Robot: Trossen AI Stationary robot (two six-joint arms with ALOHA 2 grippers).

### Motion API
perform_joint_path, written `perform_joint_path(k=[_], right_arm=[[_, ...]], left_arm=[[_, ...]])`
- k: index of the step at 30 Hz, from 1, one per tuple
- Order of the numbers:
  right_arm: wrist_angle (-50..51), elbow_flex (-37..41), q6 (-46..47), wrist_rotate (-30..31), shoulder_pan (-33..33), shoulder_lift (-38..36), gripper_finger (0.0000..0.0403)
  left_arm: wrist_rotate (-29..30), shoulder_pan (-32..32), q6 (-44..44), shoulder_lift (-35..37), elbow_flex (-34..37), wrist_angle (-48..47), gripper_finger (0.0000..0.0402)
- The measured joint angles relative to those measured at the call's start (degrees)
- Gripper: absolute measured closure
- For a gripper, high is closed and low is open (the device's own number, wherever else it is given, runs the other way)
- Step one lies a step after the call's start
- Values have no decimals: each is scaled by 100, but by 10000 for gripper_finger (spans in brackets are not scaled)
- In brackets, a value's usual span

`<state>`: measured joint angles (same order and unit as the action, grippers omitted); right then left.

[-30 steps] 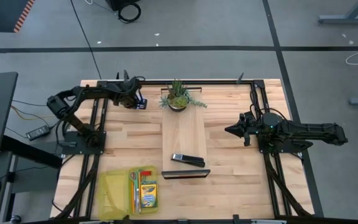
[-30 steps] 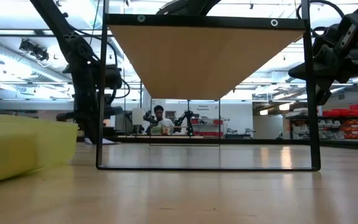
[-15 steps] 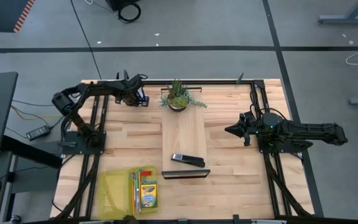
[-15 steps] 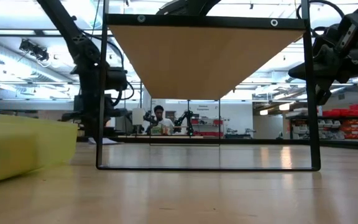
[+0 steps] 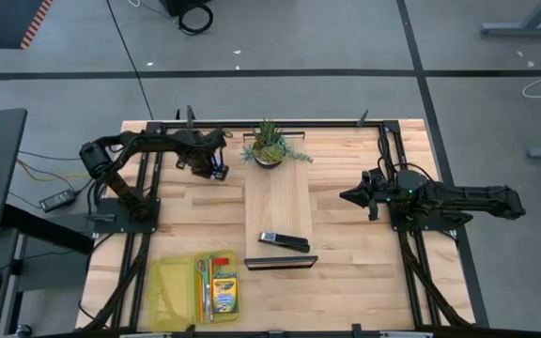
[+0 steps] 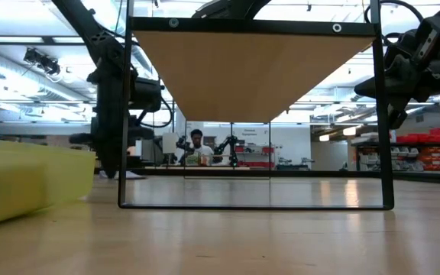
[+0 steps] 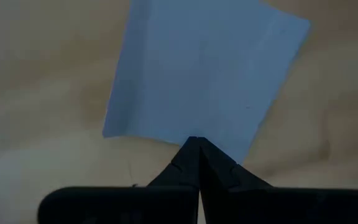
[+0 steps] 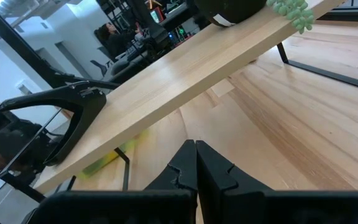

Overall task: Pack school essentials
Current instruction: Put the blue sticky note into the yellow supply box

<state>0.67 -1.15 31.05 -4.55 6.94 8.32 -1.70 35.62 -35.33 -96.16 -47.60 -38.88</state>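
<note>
My left gripper [image 5: 214, 165] hangs over the far-left part of the table, left of the raised wooden shelf [image 5: 278, 202], and is shut on the pale blue note pad [image 7: 204, 74]. The pad shows as a small blue patch [image 5: 219, 173] in the high view. A yellow tray [image 5: 172, 291] at the near-left corner holds the crayon box [image 5: 224, 293], the green-handled scissors [image 5: 200, 272] and an orange pen [image 5: 209, 286]. My right gripper [image 5: 348, 197] is shut and waits above the table, right of the shelf. I see no pencil and no eraser. My left gripper pinches the note pad at the middle of one edge [image 7: 194, 132] between its shut fingers. The rest of the pad reaches out beyond the fingertips, flat and facing the camera. A shadow on the wood beside it suggests that it is off the table top.
A small potted plant [image 5: 269, 146] stands at the shelf's far end. A black stapler-like object [image 5: 285, 241] lies on the shelf's near end, with a black bar [image 5: 280, 263] just in front of it. Black frame rails [image 5: 148, 188] run along both sides. Bare wood lies between shelf and tray.
My left gripper has carried the note pad from the table's far edge a short way toward the near edge and the shelf. It stayed shut on the pad. My right arm has kept still.
</note>
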Motion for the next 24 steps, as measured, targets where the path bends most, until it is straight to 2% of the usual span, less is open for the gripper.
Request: perform_joint_path(k=[8,15,21,24], right_arm=[[0,0,-2,0,0,0,397],[0,0,-2,0,0,0,397],[0,0,-1,0,0,0,397],[0,0,0,0,0,1,397]], left_arm=[[-47,-841,-153,124,38,-933,393],[-122,-1607,-156,124,38,-1172,398],[-150,-1923,-153,245,55,-1356,397],[-144,-1961,-151,534,53,-1414,399]])
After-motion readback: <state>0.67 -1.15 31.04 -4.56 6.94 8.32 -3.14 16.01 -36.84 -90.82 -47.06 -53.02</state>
